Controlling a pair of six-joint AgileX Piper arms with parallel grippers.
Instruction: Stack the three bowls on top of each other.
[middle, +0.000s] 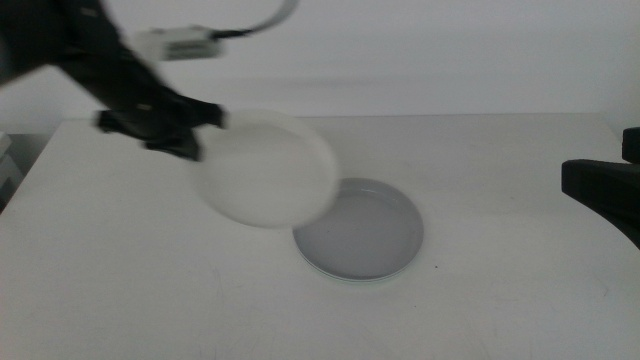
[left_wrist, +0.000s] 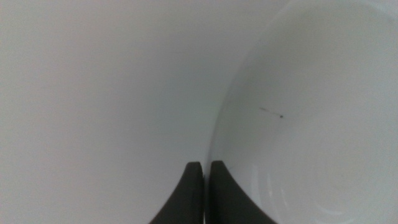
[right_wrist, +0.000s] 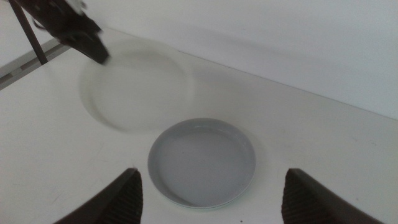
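Observation:
My left gripper (middle: 205, 128) is shut on the rim of the white bowl (middle: 268, 168) and holds it tilted in the air, above and to the left of the grey bowl (middle: 362, 232). In the left wrist view the jaws (left_wrist: 203, 167) pinch the white bowl's rim (left_wrist: 311, 124). The grey bowl lies flat mid-table; a thin pale rim (middle: 350, 279) shows under its near edge, maybe the mint green bowl, which is otherwise hidden. My right gripper (middle: 600, 190) waits open at the table's right side. Its wrist view shows the gripper (right_wrist: 212, 173), the grey bowl (right_wrist: 202, 162) and the blurred white bowl (right_wrist: 137, 87).
The white table (middle: 120, 290) ends at a pale wall at the back. A grey strip (right_wrist: 25, 62) runs along the table's left edge.

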